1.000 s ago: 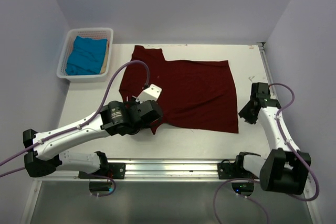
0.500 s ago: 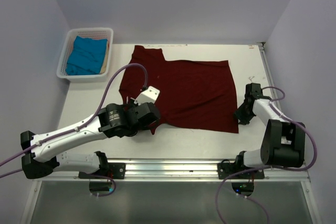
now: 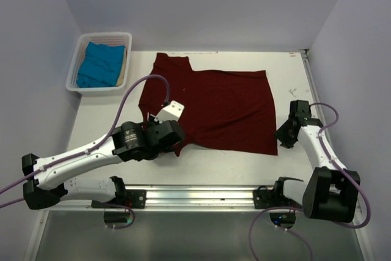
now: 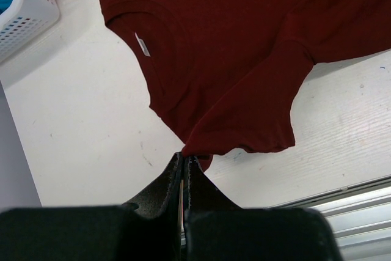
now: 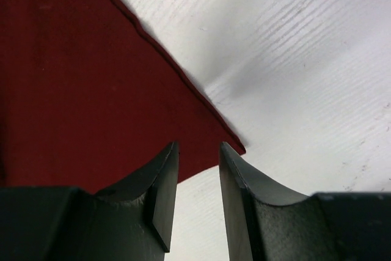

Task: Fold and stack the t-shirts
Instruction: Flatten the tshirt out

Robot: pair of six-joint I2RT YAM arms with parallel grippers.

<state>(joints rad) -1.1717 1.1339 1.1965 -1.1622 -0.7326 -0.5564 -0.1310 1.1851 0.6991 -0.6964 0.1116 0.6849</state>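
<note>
As I look down from above, the large dark maroon-red cloth t-shirt (image 3: pixel 220 102) lies spread nearly flat across the middle of the white tabletop (image 3: pixel 104 114), with no fold in it. The bright teal-blue cloth t-shirt (image 3: pixel 99 64) sits bunched in the white slatted plastic basket (image 3: pixel 73 84) at the far left corner. The left pincer (image 3: pixel 159 115) is at the maroon shirt's near left edge, and the right pincer (image 3: pixel 285 142) is at its near right corner.

From the left wrist, the black fingers (image 4: pixel 162 187) are pressed together with no gap. They pinch the maroon cloth at its near edge beside the sleeve. The neckline with its small white label (image 4: pixel 142 45) lies flat beyond.

From the right wrist, the jaws stand partly apart over the pointed hem corner (image 5: pixel 211 132). Cloth and bare tabletop show in the gap, and nothing looks clamped.

By my reckoning the work has barely begun: nothing is folded or stacked, and the teal shirt has yet to leave its basket.
</note>
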